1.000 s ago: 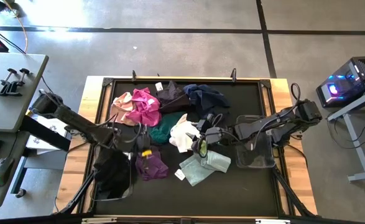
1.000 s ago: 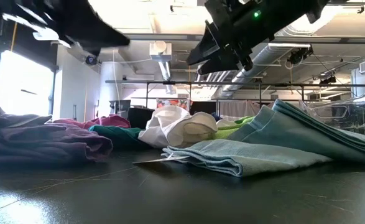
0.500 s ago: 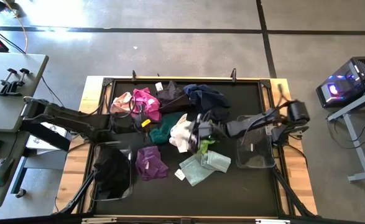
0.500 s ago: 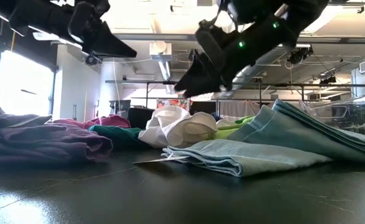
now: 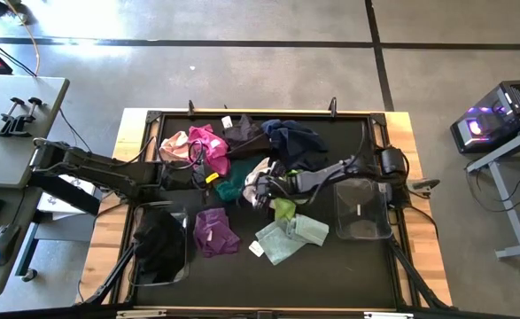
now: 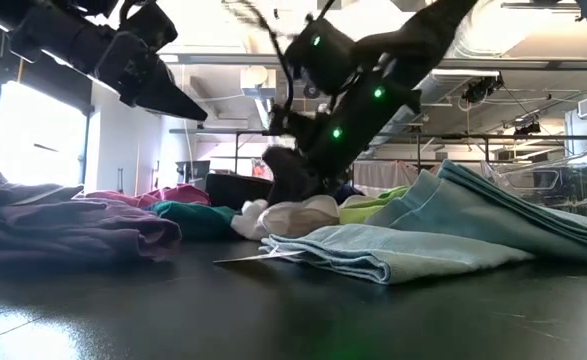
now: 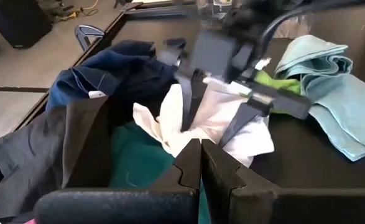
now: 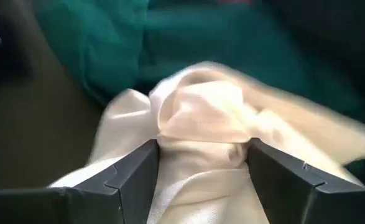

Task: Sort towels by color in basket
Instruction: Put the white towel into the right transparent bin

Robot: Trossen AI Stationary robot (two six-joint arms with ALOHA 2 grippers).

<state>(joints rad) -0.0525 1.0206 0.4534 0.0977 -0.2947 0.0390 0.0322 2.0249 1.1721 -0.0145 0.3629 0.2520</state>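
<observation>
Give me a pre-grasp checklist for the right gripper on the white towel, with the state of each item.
1. Right gripper open: ok, its fingers stand apart.
2. White towel between the fingers: ok, a fold sits between them.
3. Only white gets pinched: cannot tell, the teal towel lies right against it.
4. Left gripper clear of the grasp: ok, shut and held above the pile, short of the white towel.
5. Lime towel free of the fingers: ok, it lies beside them.

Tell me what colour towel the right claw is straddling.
White towel, clearest in the right wrist view.
</observation>
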